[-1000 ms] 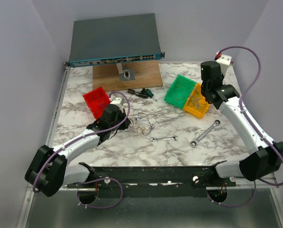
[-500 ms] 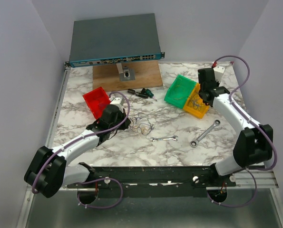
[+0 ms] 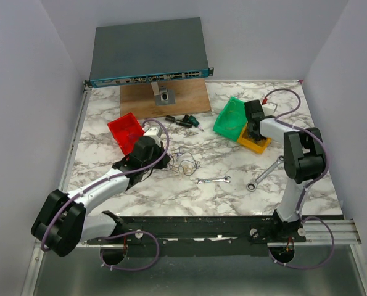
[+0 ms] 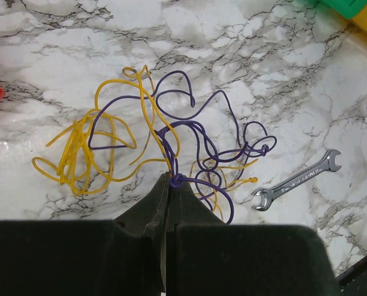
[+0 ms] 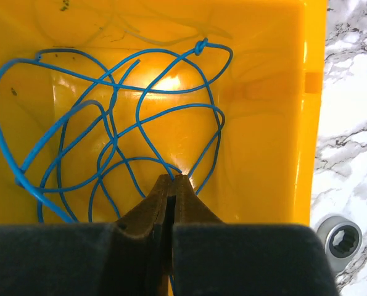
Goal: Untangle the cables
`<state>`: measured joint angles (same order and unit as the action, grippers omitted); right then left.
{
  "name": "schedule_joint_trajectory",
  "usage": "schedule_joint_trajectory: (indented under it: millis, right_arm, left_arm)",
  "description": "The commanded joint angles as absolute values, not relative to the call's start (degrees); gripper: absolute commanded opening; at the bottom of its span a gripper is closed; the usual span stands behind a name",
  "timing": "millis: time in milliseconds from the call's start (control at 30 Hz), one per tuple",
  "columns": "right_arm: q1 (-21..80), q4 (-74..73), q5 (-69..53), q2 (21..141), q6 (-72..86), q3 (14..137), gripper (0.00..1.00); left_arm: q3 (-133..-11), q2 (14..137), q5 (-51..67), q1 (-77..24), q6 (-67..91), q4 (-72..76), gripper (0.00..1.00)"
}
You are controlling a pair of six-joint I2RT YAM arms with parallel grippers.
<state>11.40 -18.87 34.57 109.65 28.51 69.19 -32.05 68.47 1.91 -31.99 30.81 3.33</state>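
Note:
A tangle of a yellow cable (image 4: 84,154) and a purple cable (image 4: 202,132) lies on the marble table; in the top view the tangle (image 3: 184,161) is at the centre left. My left gripper (image 4: 171,180) is shut on the purple cable at a small knot and sits just left of the tangle in the top view (image 3: 164,158). My right gripper (image 5: 173,179) is down inside the yellow bin (image 5: 269,123), shut on a coiled blue cable (image 5: 109,117). In the top view the right gripper (image 3: 252,132) is over that yellow bin (image 3: 259,146).
A green bin (image 3: 229,117) touches the yellow one. A red bin (image 3: 124,131) is behind the left gripper. Two wrenches (image 3: 213,180) (image 3: 266,171) lie near the front. A screwdriver (image 3: 184,121), a wooden board (image 3: 171,98) and a network switch (image 3: 149,52) are at the back.
My right arm has come almost straight down into the yellow bin. The left arm and the tangle have not moved.

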Motion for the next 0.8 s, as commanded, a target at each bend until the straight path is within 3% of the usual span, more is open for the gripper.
schedule_joint_trajectory:
  millis: [0, 33, 100, 167, 333, 500, 767]
  right_arm:
    - [11.0, -16.7, 36.4, 107.5, 32.9, 68.9, 0.03]
    - [10.9, -16.9, 36.9, 105.4, 32.8, 68.2, 0.07]
    - [11.0, -17.0, 36.9, 100.7, 31.6, 66.6, 0.32]
    - [11.1, -17.7, 34.6, 95.3, 30.0, 65.3, 0.49]
    - [11.6, -18.9, 16.5, 83.1, 27.5, 62.1, 0.69]
    - [17.9, -6.5, -2.7, 75.9, 26.7, 50.8, 0.76]
    - [34.5, 12.6, -7.4, 84.7, 22.1, 43.5, 0.68]
  left_arm:
    - [-31.5, 67.1, 1.4, -32.3, 29.7, 4.1, 0.00]
    - [-31.3, 67.0, 1.3, -32.4, 29.7, 4.2, 0.00]
    - [-31.3, 66.5, 0.5, -32.7, 29.3, 4.1, 0.00]
    - [-31.7, 65.3, -4.3, -35.6, 27.9, 3.3, 0.00]
    - [-32.5, 64.5, -9.4, -42.0, 25.2, 4.2, 0.00]
    - [-32.8, 64.9, -8.3, -42.2, 25.1, 4.7, 0.00]
    - [-32.1, 65.2, -9.9, -41.8, 25.7, 5.1, 0.00]
